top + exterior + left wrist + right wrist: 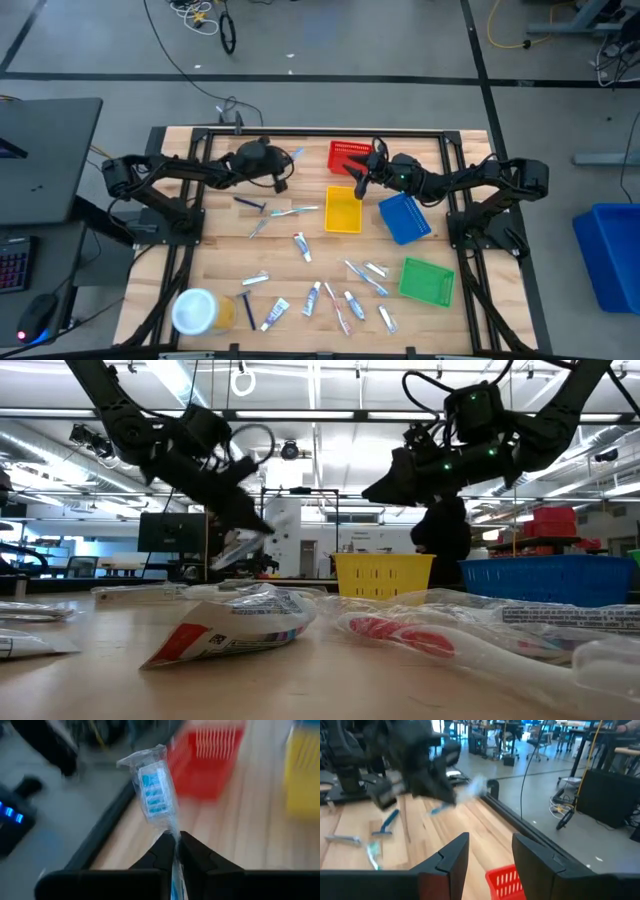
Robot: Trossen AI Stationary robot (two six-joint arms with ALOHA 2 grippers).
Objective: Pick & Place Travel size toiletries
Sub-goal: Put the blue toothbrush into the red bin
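Step in hand, by my reading: carry phase. Left gripper [176, 851] clamped tight on wrapped toothbrush [154, 795], held in air near red tray [350, 156], just to its left.

Right gripper [490, 851] hovers over red tray, fingers parted, nothing between.

Next move likely calls for swing over a tray, then release.

Hard to make out: which tray is the target; toothbrush handle hidden below fingers.
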